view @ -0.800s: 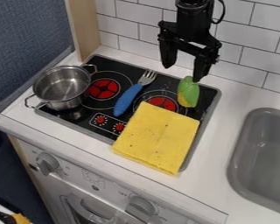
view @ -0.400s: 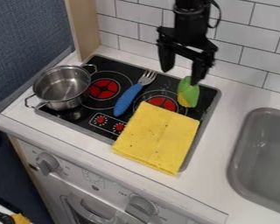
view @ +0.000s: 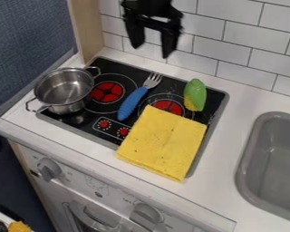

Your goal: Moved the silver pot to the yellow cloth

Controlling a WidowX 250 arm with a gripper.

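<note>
The pot [view: 65,90] is shiny, smooth metal; the cloth [view: 162,142] looks matt and soft. Glossy tiles [view: 250,55] back a smooth black stovetop [view: 118,72]; the side panel [view: 85,31] looks like wood.

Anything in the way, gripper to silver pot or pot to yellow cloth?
Nothing visible stands between the gripper and the silver pot. Between the pot and the yellow cloth, the blue-handled fork lies on the stovetop; a low slide would probably clip its handle, so lifting looks safer.
</note>
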